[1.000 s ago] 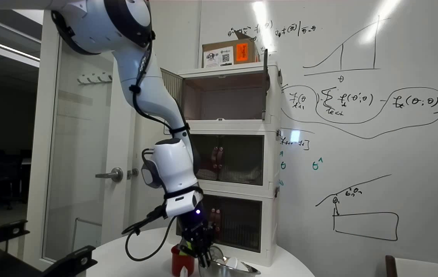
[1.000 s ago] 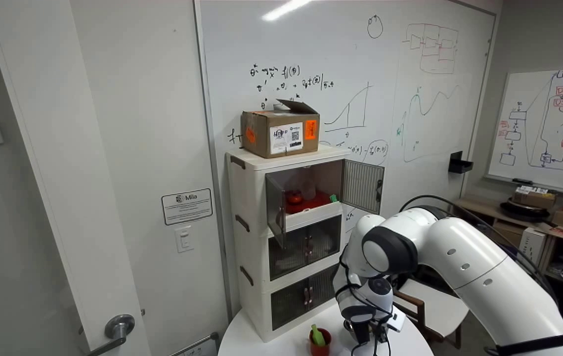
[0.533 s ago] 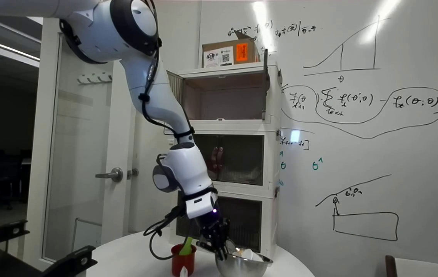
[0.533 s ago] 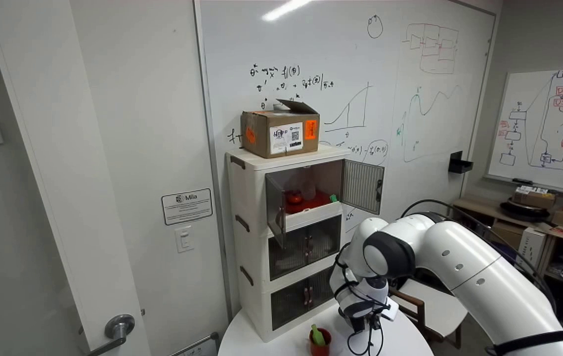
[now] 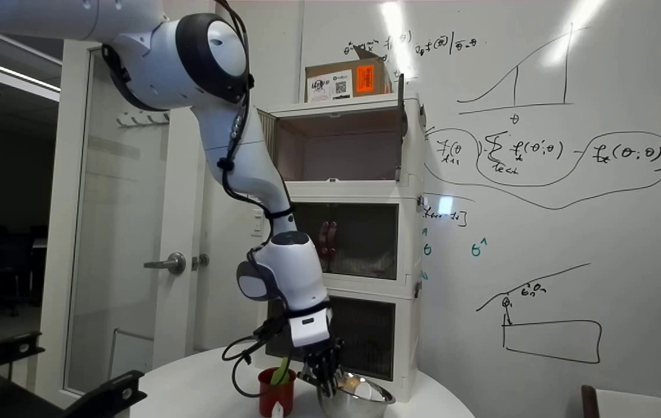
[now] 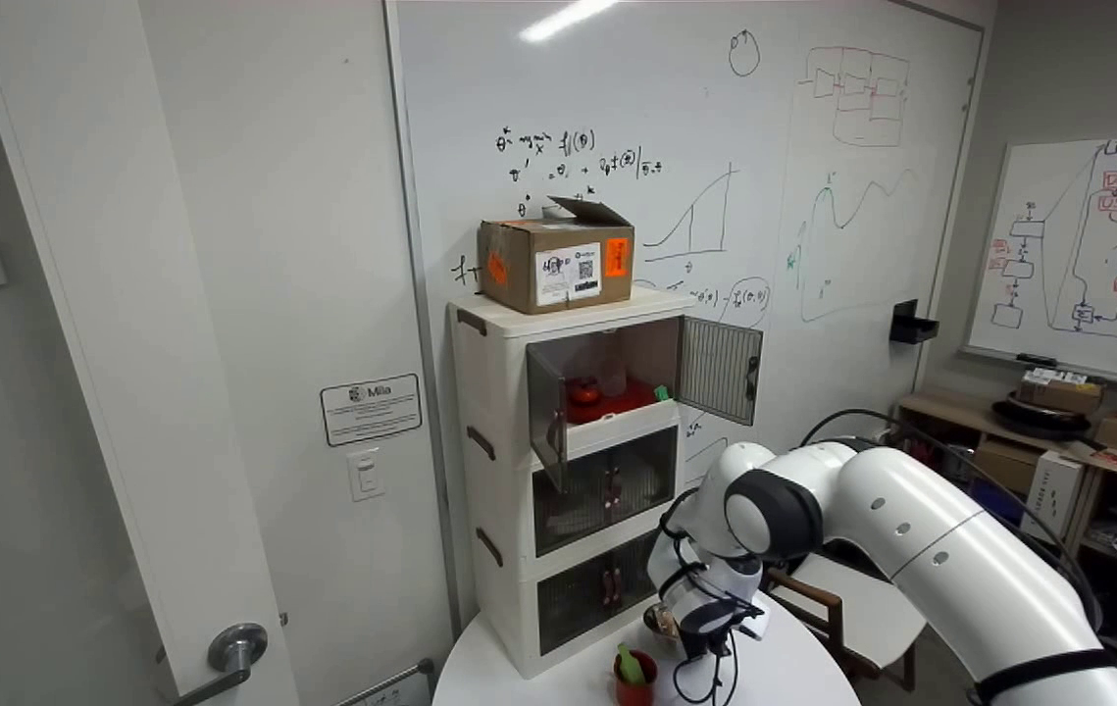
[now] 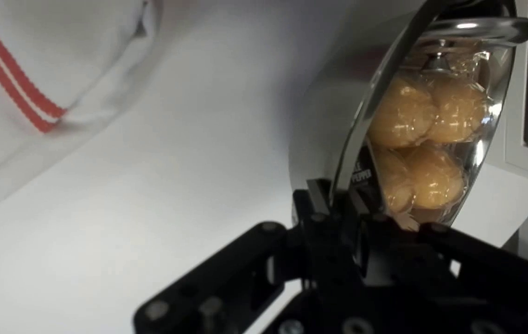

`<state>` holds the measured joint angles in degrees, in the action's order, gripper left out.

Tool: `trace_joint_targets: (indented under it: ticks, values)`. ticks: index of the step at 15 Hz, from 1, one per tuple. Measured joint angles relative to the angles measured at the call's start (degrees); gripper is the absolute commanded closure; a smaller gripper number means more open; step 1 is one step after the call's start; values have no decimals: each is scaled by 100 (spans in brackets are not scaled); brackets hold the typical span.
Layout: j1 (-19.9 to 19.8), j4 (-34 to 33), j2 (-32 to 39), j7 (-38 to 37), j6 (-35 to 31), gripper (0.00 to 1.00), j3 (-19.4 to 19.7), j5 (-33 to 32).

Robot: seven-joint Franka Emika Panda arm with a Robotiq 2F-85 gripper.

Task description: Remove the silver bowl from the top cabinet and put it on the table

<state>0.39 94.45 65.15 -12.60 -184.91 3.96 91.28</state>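
Observation:
The silver bowl (image 5: 359,409) shows in an exterior view, partly cut off by the bottom edge. A small part of it shows beside my gripper in an exterior view (image 6: 660,624). In the wrist view the bowl (image 7: 321,125) appears steeply angled and holds wrapped orange-brown balls, a black packet and a metal lid. My gripper (image 7: 339,199), also in an exterior view (image 5: 328,390), is shut on its near rim. The top cabinet (image 6: 487,378) has both doors open. The white round table (image 5: 208,377) lies below; whether the bowl touches it is hidden.
A red cup (image 5: 276,396) with a green utensil (image 6: 631,667) stands close beside the bowl. A white cloth with red stripes (image 7: 60,60) lies near it. Red items (image 6: 607,397) sit in the top compartment. A cardboard box (image 6: 558,260) is on top. A chair (image 6: 852,608) stands behind.
My gripper and the bowl moved right and up in an exterior view, then slightly back left and down. The bowl's contents now show beside the gripper in both exterior views.

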Motion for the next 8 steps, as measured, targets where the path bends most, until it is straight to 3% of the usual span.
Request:
trace_joint_targets:
  ticks: [3, 4, 6, 8]
  values:
    - [-56, -143, 88, -140, 135, 97, -35, -189]
    - [-67, -157, 89, -182, 152, 65, -39, -238]
    - [-77, -144, 92, -235, 213, 59, -37, -294]
    - [-104, -115, 108, -254, 338, 43, -57, -342]
